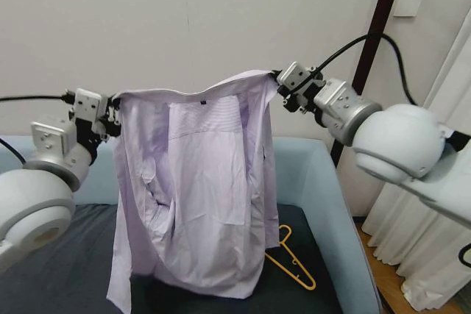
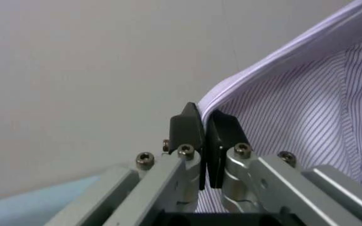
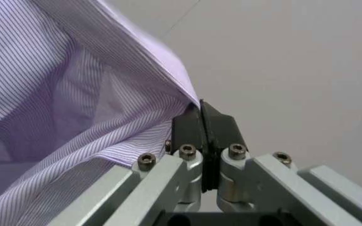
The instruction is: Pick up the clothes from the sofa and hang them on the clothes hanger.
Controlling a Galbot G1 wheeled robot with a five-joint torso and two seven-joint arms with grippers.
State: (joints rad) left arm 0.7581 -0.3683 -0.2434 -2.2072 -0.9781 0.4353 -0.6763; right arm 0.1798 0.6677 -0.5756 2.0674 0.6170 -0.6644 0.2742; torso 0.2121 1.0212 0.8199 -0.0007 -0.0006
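A pale lilac striped shirt [image 1: 199,182] hangs spread in the air above the sofa, held at both upper corners. My left gripper [image 1: 115,117] is shut on the left end of its collar; the left wrist view shows the black pads [image 2: 187,129] pinching the fabric [image 2: 294,108]. My right gripper [image 1: 280,81] is shut on the right end of the collar, its pads [image 3: 216,125] clamped on the cloth [image 3: 74,94]. A yellow clothes hanger [image 1: 291,262] lies flat on the dark sofa seat, below the shirt's right side.
The sofa has a dark seat [image 1: 51,270] and light blue back and arm [image 1: 324,204]. A dark wooden rack post [image 1: 372,34] rises behind my right arm. White curtains [image 1: 434,248] hang at the right. A bare wall fills the background.
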